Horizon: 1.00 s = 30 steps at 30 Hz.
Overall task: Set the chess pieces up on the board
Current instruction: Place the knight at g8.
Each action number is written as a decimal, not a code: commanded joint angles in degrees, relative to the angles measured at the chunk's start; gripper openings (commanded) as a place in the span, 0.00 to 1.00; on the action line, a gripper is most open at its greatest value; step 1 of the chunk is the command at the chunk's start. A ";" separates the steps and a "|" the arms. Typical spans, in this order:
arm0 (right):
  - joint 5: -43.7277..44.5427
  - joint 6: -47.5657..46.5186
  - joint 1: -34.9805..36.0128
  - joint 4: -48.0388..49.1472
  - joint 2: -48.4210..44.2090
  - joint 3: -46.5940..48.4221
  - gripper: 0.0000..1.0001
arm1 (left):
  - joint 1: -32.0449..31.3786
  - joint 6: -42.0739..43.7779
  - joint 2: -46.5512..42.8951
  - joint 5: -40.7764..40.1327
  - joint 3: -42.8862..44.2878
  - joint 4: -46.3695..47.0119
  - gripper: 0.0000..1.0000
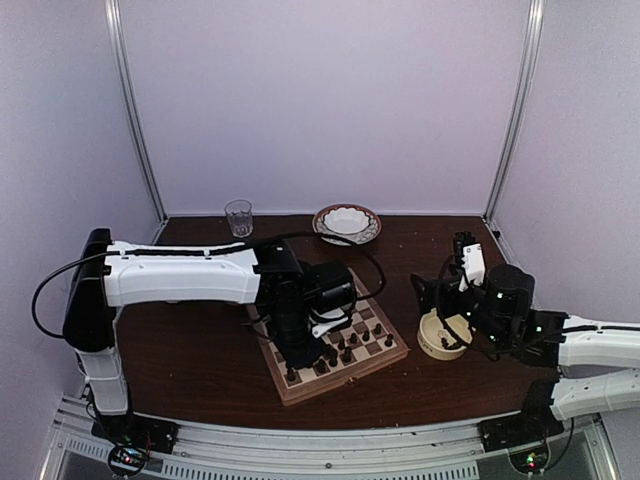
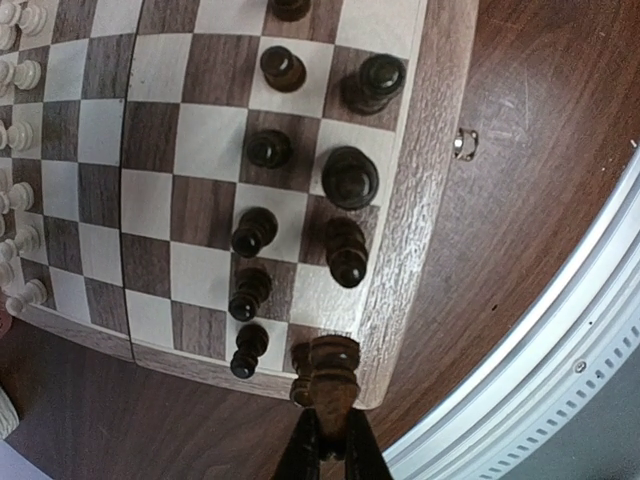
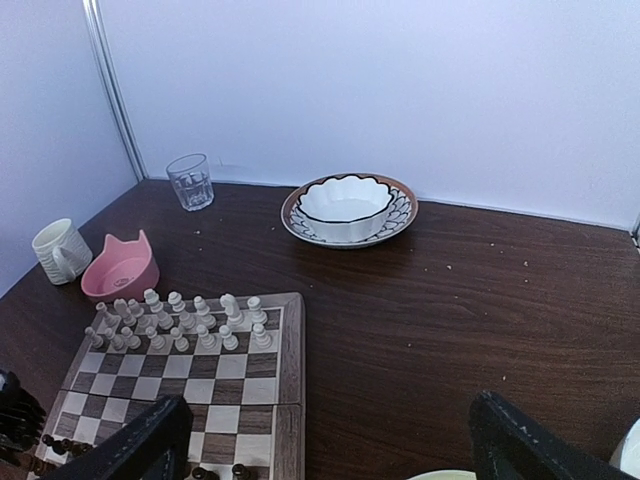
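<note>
The board (image 1: 335, 387) lies at an angle in the middle of the table, also seen in the left wrist view (image 2: 408, 250) and the right wrist view (image 3: 290, 350). Several dark chess pieces (image 2: 350, 178) stand in two rows along its near edge. My left gripper (image 2: 333, 442) is shut on one dark piece (image 2: 333, 372), held just over the empty square beside the board's near corner square. Pale chessmen (image 3: 180, 325) fill the far rows. My right gripper (image 3: 330, 462) is wide open with nothing between its fingers (image 3: 130, 450), off the board's right side above a cream bowl (image 1: 440, 338).
A glass (image 1: 238, 216) and a patterned plate holding a white bowl (image 1: 346, 222) stand at the back. A pink cat-eared bowl (image 3: 120, 268) and a cream mug (image 3: 58, 250) sit left of the board. A metal rail (image 2: 560, 380) runs along the table's near edge.
</note>
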 commanded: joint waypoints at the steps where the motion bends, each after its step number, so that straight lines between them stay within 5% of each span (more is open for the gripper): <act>1: 4.34 0.50 -0.25 1.27 -3.00 -1.66 1.00 | -0.13 0.79 1.33 0.22 1.86 -2.49 0.00; 30: 5.12 0.43 -0.23 1.57 -4.31 -2.38 0.99 | -0.17 2.50 8.99 -0.44 7.66 -8.04 0.00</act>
